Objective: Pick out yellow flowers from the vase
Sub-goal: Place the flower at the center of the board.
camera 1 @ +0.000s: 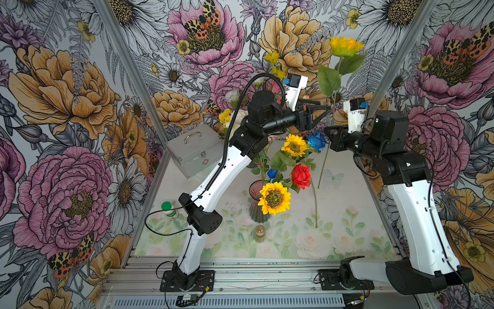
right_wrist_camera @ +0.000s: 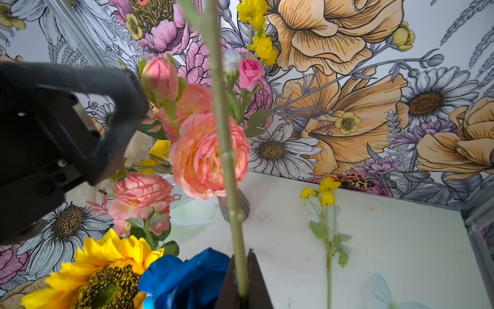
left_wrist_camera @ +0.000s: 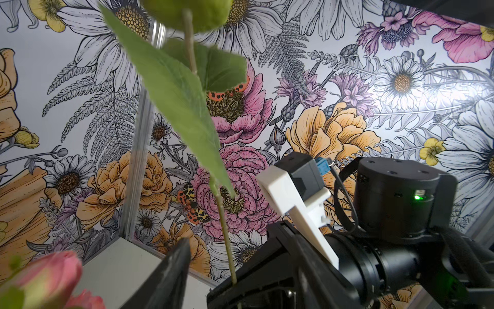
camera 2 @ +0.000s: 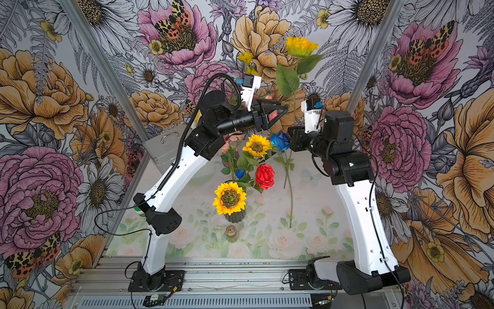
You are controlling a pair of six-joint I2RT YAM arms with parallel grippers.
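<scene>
My right gripper [right_wrist_camera: 242, 264] is shut on the green stem [right_wrist_camera: 224, 139] of a yellow sunflower [camera 1: 344, 45] and holds it high above the table. The stem's lower end hangs free over the table. My left gripper [camera 1: 324, 106] stands open next to that stem [left_wrist_camera: 224, 227], just above the right gripper. The dark ribbed vase [camera 1: 258, 211] holds two more sunflowers [camera 1: 274, 198] [camera 1: 294, 145]. A small yellow spray [right_wrist_camera: 324, 192] lies flat on the table. Yellow sprays [camera 1: 272, 57] rise from a bunch of pink flowers [right_wrist_camera: 203, 155] at the back.
A blue rose [camera 1: 316, 140] and a red rose [camera 1: 301, 175] stand in the vase just below my grippers. A silver case [camera 1: 193, 149] sits at the back left. A green-lidded jar [camera 1: 168, 211] and a small jar [camera 1: 259, 232] stand near the front.
</scene>
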